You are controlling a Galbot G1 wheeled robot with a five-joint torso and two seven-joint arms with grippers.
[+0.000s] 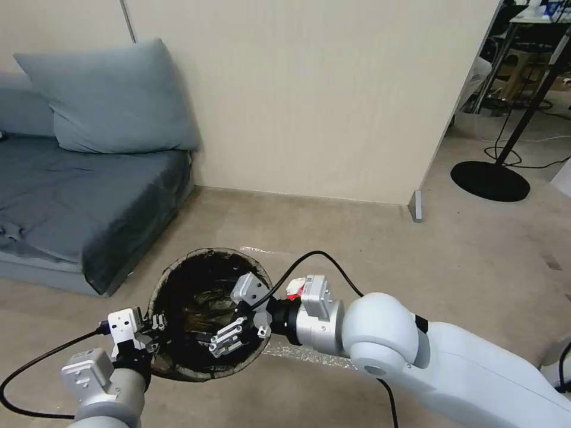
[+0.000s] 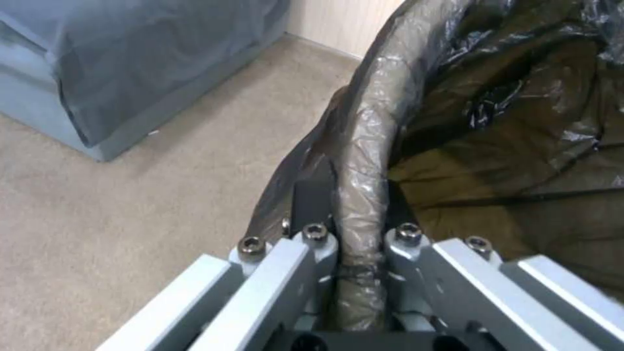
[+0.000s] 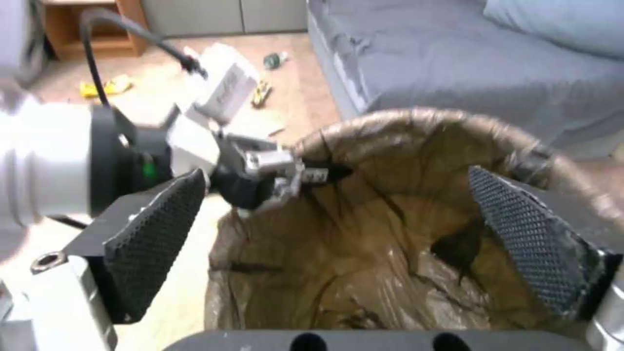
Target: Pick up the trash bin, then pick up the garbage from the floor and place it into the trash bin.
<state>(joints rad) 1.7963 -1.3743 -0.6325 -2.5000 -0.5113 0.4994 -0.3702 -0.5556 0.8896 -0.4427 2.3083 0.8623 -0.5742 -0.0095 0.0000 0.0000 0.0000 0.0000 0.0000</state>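
**A:** What does the trash bin (image 1: 208, 312) look like from where you sit?

**B:** I see a small round bin with a dark, crinkly bag inside. The bag folds over the rim, so the rim looks shiny brown. It is held up over the floor in front of my robot, between the two arms.

**A:** Who holds it?

**B:** My left gripper (image 1: 156, 333). Its fingers (image 2: 312, 243) are pinched tight on the rim at the bin's left side, one outside and one inside the bag.

**A:** And the other one?

**B:** My right gripper (image 1: 241, 318) hangs over the mouth of the bin. Its fingers (image 3: 526, 243) are spread wide apart, and I see nothing between them.

**A:** What is the room like?

**B:** On the left is a grey-blue sofa (image 1: 77, 196) with a big pillow (image 1: 113, 101). The floor (image 1: 369, 238) is tan carpet. A pale wall (image 1: 309, 95) stands behind. On the right is a black round stand base (image 1: 489, 180). In the right wrist view, little bits of garbage (image 3: 104, 87) lie on the floor well apart from the bin.
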